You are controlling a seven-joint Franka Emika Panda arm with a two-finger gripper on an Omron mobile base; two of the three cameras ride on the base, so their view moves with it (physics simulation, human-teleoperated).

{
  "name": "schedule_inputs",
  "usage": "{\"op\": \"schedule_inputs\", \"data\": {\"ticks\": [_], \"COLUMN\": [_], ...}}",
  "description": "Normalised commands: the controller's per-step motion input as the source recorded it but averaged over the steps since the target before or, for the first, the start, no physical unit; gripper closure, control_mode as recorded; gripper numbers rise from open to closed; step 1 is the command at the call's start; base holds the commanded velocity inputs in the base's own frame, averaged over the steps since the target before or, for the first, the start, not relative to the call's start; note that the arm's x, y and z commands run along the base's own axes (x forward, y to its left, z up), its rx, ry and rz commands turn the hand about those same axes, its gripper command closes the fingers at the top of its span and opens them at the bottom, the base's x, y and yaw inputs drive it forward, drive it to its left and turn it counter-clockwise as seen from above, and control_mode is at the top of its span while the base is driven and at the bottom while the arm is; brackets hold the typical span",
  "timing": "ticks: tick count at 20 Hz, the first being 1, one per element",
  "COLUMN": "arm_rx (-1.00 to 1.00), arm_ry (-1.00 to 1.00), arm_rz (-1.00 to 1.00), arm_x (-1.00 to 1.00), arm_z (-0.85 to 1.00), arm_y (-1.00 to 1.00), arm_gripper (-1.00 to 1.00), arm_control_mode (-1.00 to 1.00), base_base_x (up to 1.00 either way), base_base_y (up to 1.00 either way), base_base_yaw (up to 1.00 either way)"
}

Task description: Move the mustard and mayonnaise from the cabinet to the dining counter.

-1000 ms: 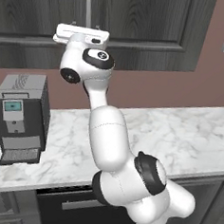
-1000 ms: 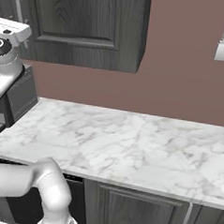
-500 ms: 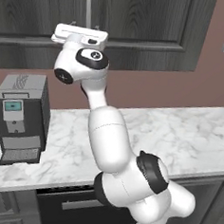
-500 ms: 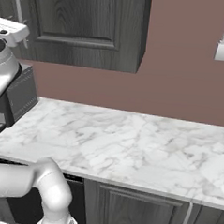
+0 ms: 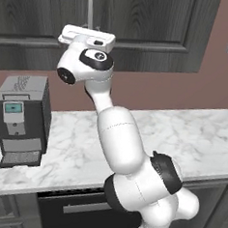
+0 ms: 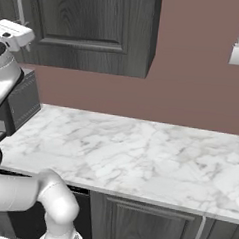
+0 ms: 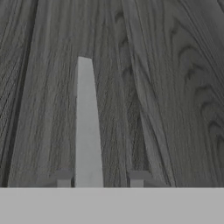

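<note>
The claw (image 7: 100, 179) is still open around the steel bar handle (image 7: 86, 122) of the cabinet (image 5: 142, 31) — door still shut, so mustard and mayonnaise stay hidden inside; pulling it open comes once the claw has closed.

So the left base view sits behind the arm on its left side, looking forward and down over the marble worktop (image 5: 191, 136) at the coffee machine (image 5: 21, 118) and the cabinet (image 5: 142, 31) above it. The right base view does the same from the other side, so both share that cabinet (image 6: 92, 29), worktop (image 6: 139, 153) and the pink wall (image 6: 194, 71). Hand view is pressed right up to the cabinet door, staring along its steel handle (image 7: 87, 131)
</note>
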Motion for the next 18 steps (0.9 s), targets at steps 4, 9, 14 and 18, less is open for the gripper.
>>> {"op": "schedule_inputs", "data": {"ticks": [4, 9, 14, 18], "arm_rx": [0.09, 0.08, 0.04, 0.0], "arm_ry": [0.01, 0.0, 0.0, 0.0], "arm_rz": [0.0, 0.0, 0.0, 0.0], "arm_x": [-0.03, -0.49, -0.93, -1.0], "arm_z": [0.0, 0.12, 0.33, 0.34], "arm_y": [-0.9, -0.82, -0.67, -0.7], "arm_gripper": [1.0, 1.0, 1.0, 1.0], "arm_control_mode": [-1.0, -1.0, -1.0, -1.0], "base_base_x": [0.0, 0.0, 0.0, 0.0], "base_base_y": [0.0, 0.0, 0.0, 0.0], "base_base_yaw": [0.0, 0.0, 0.0, 0.0]}}
